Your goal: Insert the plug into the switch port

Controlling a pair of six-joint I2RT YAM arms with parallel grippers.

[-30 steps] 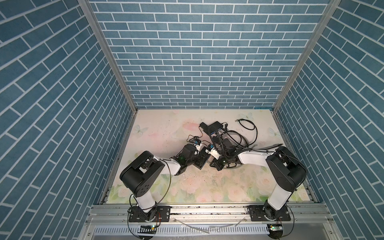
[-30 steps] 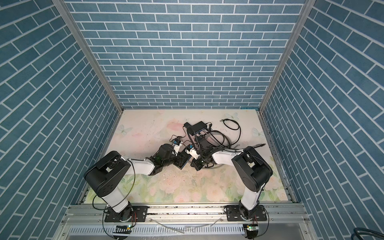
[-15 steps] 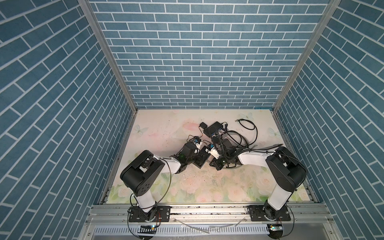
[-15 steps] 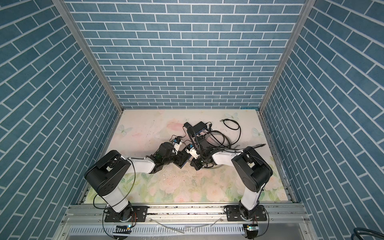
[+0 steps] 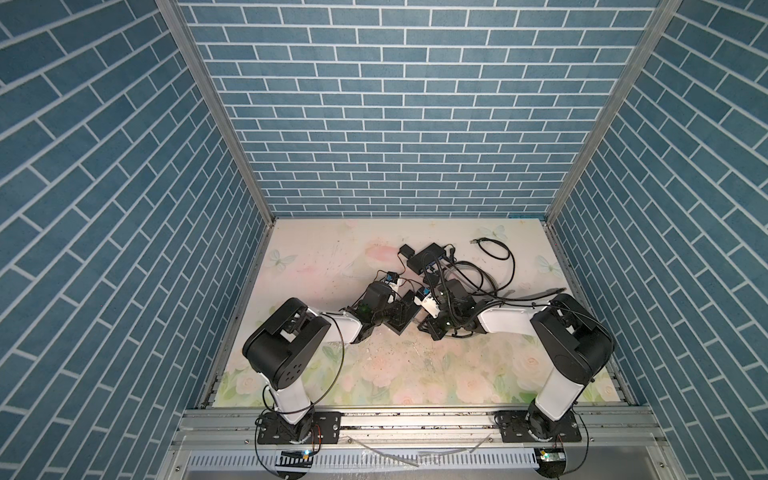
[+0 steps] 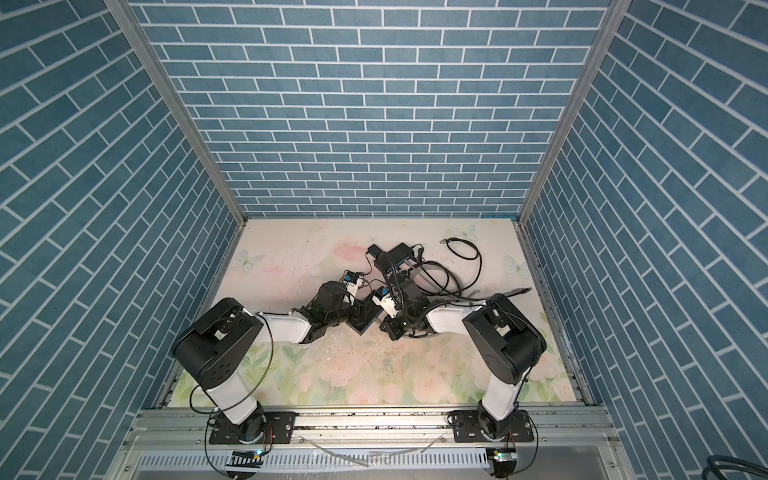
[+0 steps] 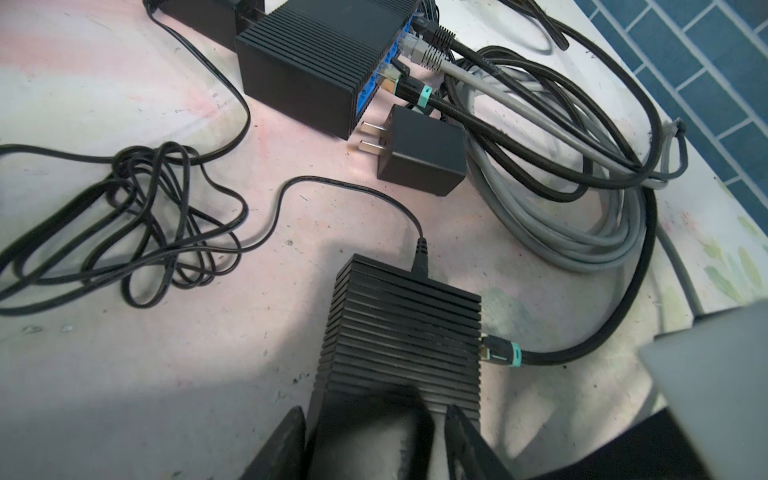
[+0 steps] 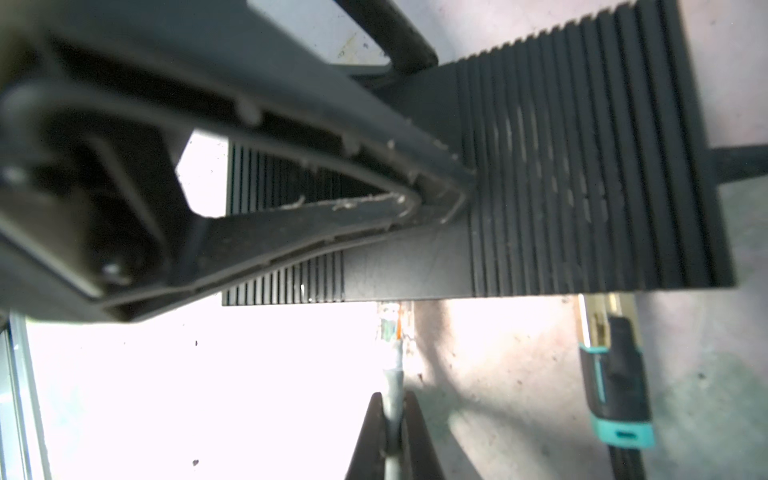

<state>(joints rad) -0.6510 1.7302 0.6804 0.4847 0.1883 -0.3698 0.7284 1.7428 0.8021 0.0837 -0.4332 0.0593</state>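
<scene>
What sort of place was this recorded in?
Probably a purpose-built robot test cell, not a real room: brick-print panels wall three sides of a floral tabletop, with a metal rail along its front edge.

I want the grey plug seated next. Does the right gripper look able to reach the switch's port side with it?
Probably yes: the right gripper is shut on the grey cable, its plug right at the switch edge, nothing between; the teal-ringed plug sits aside.

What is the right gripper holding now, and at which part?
The right gripper pinches the thin grey cable just behind its clear plug.
</scene>
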